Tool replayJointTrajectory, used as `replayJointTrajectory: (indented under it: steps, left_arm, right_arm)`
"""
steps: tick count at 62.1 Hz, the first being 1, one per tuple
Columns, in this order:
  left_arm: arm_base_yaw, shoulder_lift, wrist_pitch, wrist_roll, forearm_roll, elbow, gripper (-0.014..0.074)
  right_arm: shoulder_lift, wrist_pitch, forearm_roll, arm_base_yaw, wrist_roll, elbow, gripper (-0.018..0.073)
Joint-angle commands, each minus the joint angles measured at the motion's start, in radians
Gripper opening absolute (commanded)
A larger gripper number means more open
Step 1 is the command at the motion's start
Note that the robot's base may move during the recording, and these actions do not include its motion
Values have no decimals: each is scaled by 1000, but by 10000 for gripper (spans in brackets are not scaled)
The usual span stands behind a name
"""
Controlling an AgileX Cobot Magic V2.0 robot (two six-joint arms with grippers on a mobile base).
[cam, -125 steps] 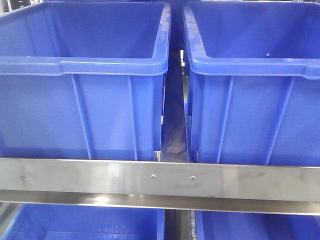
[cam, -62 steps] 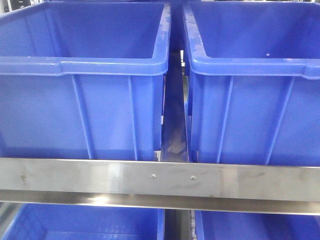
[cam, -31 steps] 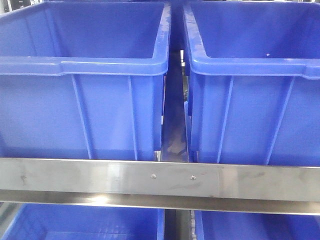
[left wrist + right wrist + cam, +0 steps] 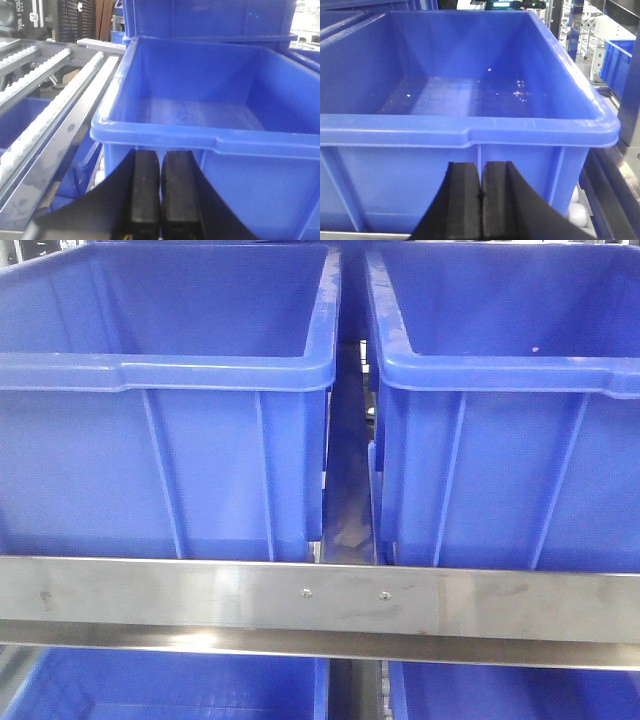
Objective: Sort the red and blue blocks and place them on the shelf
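The red and blue blocks are out of view in every frame. The shelf shows in the front view as a brushed steel front rail (image 4: 200, 600) with two small screws, and its white roller tracks (image 4: 35, 125) show in the left wrist view. My left gripper (image 4: 160, 155) is shut and empty, just in front of the near wall of a large blue bin (image 4: 200, 100). My right gripper (image 4: 481, 167) is shut and empty, just in front of the near wall of another large blue bin (image 4: 470, 75). Neither gripper shows in the front view.
Two large blue bins (image 4: 160, 370) (image 4: 510, 370) stand side by side above the rail, with a narrow lane (image 4: 345, 490) between them. More blue bins (image 4: 170, 685) sit on the level below. Both upper bins look empty inside.
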State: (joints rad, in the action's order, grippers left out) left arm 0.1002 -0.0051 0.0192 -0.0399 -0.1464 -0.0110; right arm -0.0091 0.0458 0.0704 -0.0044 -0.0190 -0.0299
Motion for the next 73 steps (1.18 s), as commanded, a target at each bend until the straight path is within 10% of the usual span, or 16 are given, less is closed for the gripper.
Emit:
replayJointTrajectory:
  steps: [1,73]
  left_arm:
    - [6,-18,-73,10,3,-27,125]
    - [6,-20,-75,10,3,-25,125]
  right_arm:
    - [-20,-91,-1,-6,4,21,56]
    - [-20,-91,-1,-6,4,21,56]
